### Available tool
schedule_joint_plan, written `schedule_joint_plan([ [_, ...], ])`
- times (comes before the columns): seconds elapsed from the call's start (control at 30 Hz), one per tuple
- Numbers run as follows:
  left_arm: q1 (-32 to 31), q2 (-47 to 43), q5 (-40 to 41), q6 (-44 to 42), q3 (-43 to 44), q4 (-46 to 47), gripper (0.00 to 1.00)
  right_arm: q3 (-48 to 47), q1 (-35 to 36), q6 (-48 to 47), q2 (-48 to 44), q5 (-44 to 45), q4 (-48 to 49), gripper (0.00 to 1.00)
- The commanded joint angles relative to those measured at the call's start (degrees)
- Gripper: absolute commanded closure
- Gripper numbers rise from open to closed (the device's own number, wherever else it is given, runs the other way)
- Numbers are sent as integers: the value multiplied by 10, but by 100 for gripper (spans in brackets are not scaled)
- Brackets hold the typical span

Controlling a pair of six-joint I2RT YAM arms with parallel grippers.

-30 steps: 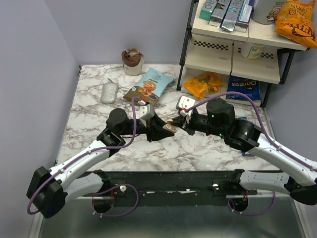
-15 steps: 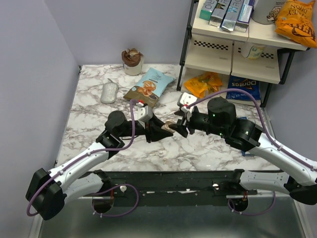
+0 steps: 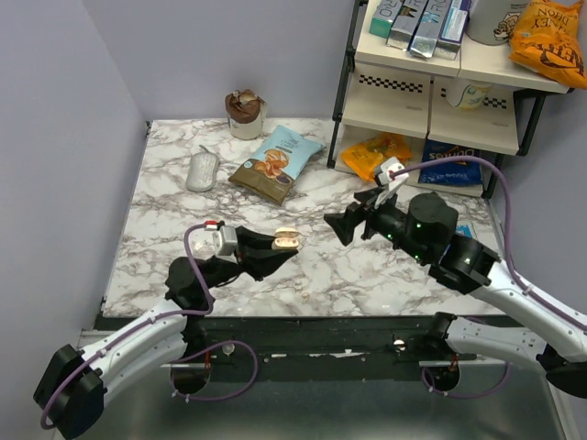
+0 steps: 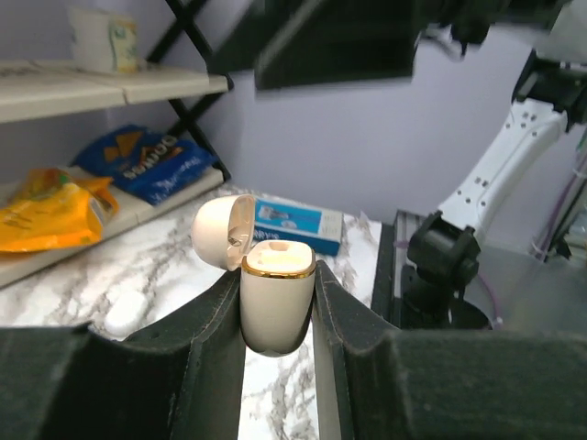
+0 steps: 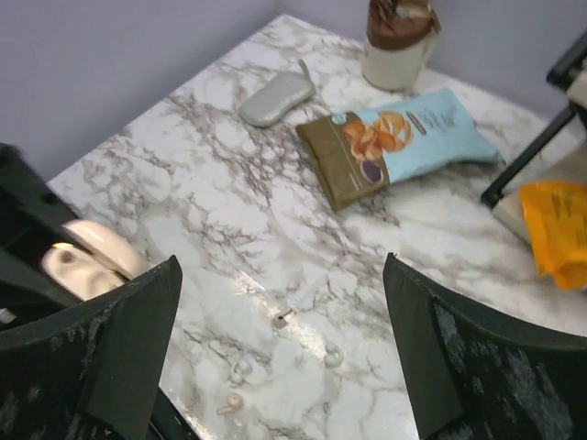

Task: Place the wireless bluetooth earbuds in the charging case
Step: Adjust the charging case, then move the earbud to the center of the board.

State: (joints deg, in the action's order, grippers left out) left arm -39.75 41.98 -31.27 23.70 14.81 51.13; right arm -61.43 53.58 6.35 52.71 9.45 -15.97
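The charging case (image 4: 275,307), cream with a gold rim, stands upright with its lid (image 4: 218,231) flipped open; my left gripper (image 4: 278,280) is shut on its body. In the top view the charging case (image 3: 287,240) hangs above the marble near the front centre. My right gripper (image 3: 353,217) hovers to its right, apart from it, open and empty. In the right wrist view my right gripper (image 5: 280,275) frames loose earbuds on the marble: one (image 5: 281,319), another (image 5: 229,403), with small pale bits beside them. One earbud (image 3: 300,293) also shows from above.
A grey oval object (image 3: 203,170), a blue-brown snack bag (image 3: 275,163) and a cup (image 3: 245,114) lie at the back of the marble table (image 3: 165,229). A shelf rack (image 3: 431,92) with snack bags stands at the back right.
My right gripper has opened wide and drawn back to the right. My left arm has pulled the case back toward the near left, away from the right gripper.
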Motion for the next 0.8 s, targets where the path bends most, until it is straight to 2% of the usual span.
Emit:
schedule_joint_plan([
  [0.0,1,-37,96,36,-49,171,100,105,-6,91,-8,33,37,2],
  [0.17,1,-63,124,23,-48,169,100,161,-8,110,22,14,29,1],
  [0.27,0,-87,118,-5,-17,95,100,176,-8,107,66,0,30,10],
  [0.3,1,-93,115,-29,5,43,100,181,-9,107,78,-9,30,21],
  [0.4,1,-110,117,-54,23,-23,100,183,-9,106,134,-43,44,36],
  [0.43,1,-119,118,-58,22,-29,100,183,-8,106,145,-57,52,38],
  [0.5,1,-126,127,-60,17,-46,100,178,-8,108,181,-80,74,40],
  [0.67,0,-146,159,-60,0,-71,100,127,-8,114,278,-117,97,37],
  [0.77,-1,-154,192,-54,-13,-96,100,105,-8,125,317,-129,103,41],
])
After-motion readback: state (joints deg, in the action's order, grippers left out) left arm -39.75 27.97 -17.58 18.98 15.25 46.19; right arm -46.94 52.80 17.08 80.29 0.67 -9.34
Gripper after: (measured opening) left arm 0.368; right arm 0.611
